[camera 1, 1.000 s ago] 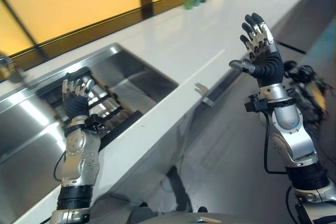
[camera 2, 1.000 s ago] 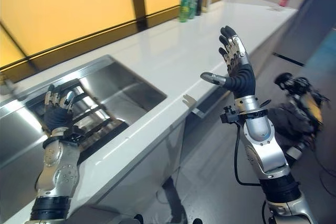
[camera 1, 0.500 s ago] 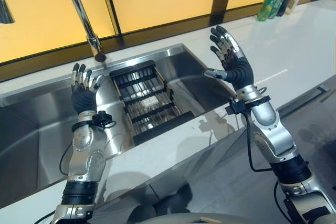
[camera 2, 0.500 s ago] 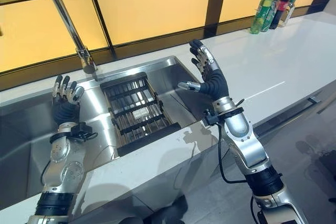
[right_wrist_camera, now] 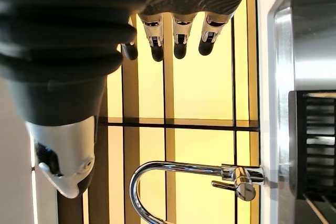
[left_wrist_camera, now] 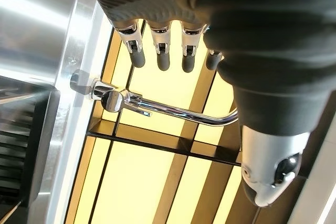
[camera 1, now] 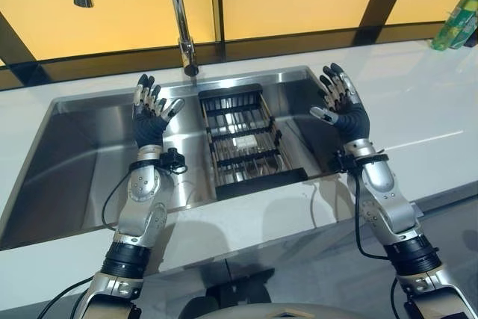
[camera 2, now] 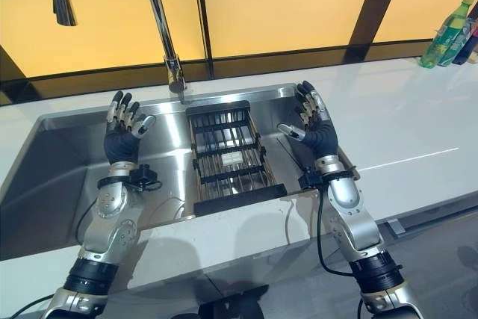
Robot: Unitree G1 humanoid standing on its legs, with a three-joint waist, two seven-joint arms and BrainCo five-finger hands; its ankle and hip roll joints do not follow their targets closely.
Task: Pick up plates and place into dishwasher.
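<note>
Plates, the things I am asked to move, I cannot find on the white counter [camera 1: 418, 110] or in the stainless steel sink [camera 1: 97, 162], and the dishwasher I cannot point to either. What I do see is a black wire rack with slotted rows [camera 1: 243, 140] sitting inside the sink, toward its right end, with its front edge against the near wall. A small pale object lies in the middle of the rack; I cannot tell what it is, and it looks too small to be a plate.

My left hand [camera 1: 151, 113] is raised over the sink, fingers straight and spread apart, palm turned toward the rack, holding nothing. My right hand [camera 1: 342, 106] is raised over the right edge of the sink in the same manner, fingers straight and spread, thumb apart, also empty. The wrist views agree with this: beyond the straight fingers there is the tall curved chrome tap [camera 2: 166, 42] and the yellow panels with dark frames [camera 2: 299, 5] behind the counter.

The rack lies between the two hands, and its long axis runs from the near wall of the sink to the far wall, below the tap. By my judgement both hands are about equally near to it. Since no plate is visible, I cannot say which hand should reach. Green bottles [camera 2: 439, 35] stand at the far right corner of the counter.
</note>
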